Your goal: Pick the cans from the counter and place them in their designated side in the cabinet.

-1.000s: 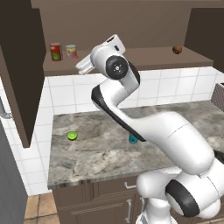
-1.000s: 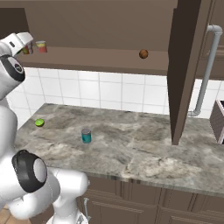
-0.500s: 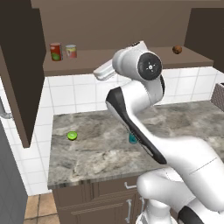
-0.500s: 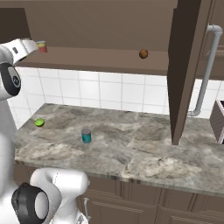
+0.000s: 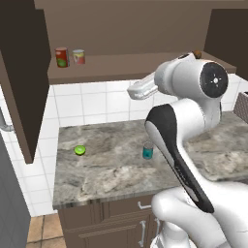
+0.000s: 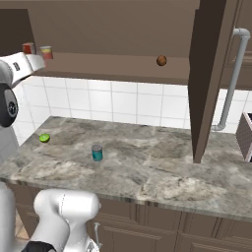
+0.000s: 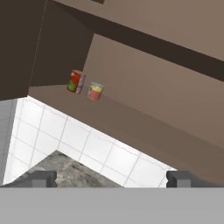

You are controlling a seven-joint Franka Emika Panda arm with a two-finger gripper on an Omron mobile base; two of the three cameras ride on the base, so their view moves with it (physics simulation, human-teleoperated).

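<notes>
Banded can (image 5: pixel 78 56) stands on the cabinet (image 5: pixel 145 65) shelf, far left, just beside the taller red can (image 5: pixel 61 57); both also show in the hand view, banded can to the right of the red one.

Teal can (image 5: pixel 147 151) is on the counter (image 5: pixel 106 169), mid-slab, upright, well apart from the lime half (image 5: pixel 80 150) to its left.

Change over the last second: the arm has swung back from the left end of the shelf toward the middle, hand now clear of the shelf.

Gripper (image 7: pixel 111 178): jaws spread wide, nothing between them.

Judgement: one can appears placed; half done. Teal can is the next pick, so the hand must come down to the counter.
</notes>
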